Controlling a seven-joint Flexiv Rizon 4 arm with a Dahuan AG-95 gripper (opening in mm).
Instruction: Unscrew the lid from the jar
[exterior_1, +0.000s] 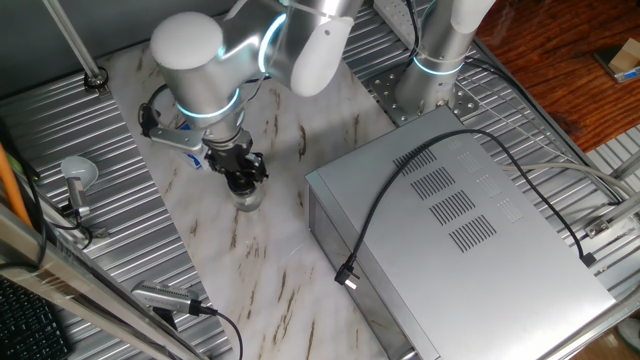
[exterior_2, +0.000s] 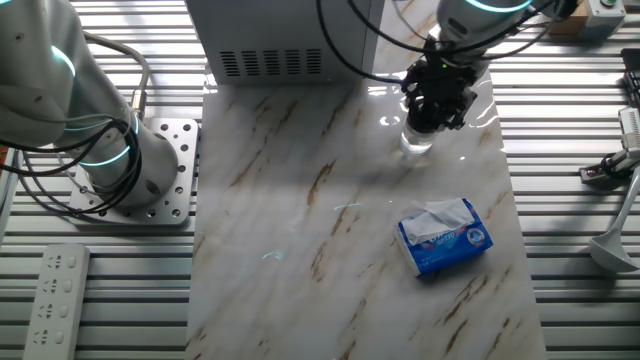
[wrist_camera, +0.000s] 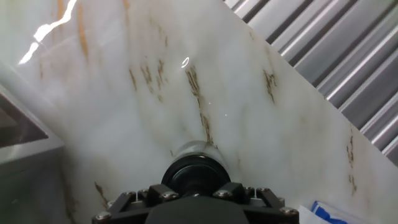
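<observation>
The jar (exterior_1: 248, 198) is small and clear, and it stands upright on the marble tabletop left of the grey box. In the other fixed view the jar (exterior_2: 416, 142) shows just below the hand. Its black lid (wrist_camera: 195, 173) fills the lower middle of the hand view, with the glass body (wrist_camera: 188, 149) showing past it. My gripper (exterior_1: 244, 181) comes straight down on the jar's top, and its black fingers (exterior_2: 441, 103) are closed around the lid. From both fixed views the hand hides the lid.
A large grey metal box (exterior_1: 455, 225) with a black cable (exterior_1: 395, 195) across it stands close to the right of the jar. A blue-and-white packet (exterior_2: 445, 236) lies on the marble farther back. A second arm's base (exterior_2: 115, 160) stands on the ribbed metal bench.
</observation>
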